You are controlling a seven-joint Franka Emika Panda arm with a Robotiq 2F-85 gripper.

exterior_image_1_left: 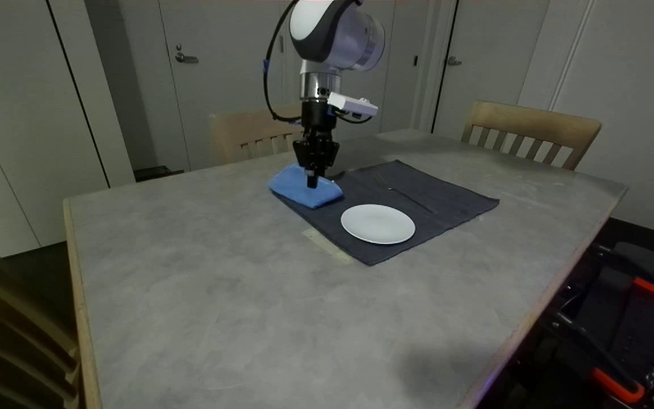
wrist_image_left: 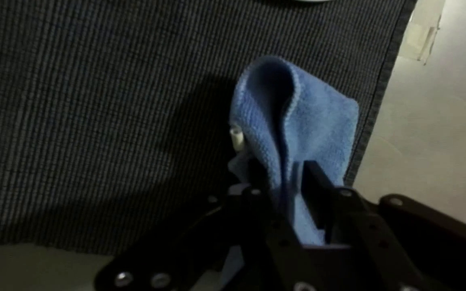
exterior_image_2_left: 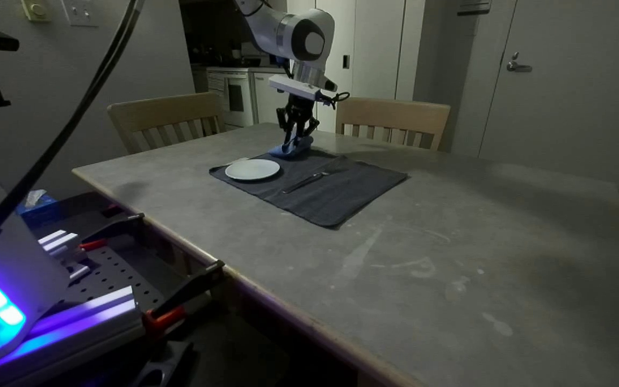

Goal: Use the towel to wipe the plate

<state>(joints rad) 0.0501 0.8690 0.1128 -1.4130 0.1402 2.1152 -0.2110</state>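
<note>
Far side of the plate, the gripper straddles the folded towel; pinching it? Can't tell! Should be soft, light, floppy: that raised fold's the hold.

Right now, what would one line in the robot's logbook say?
gripper: straddling a fold of blue towel, grip unclear | plate: on dark mat, apart from towel | fork: on mat

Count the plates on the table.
1: the plate lies on the mat, near a corner, apart from the towel. The wrist view shows only its edge.
</note>
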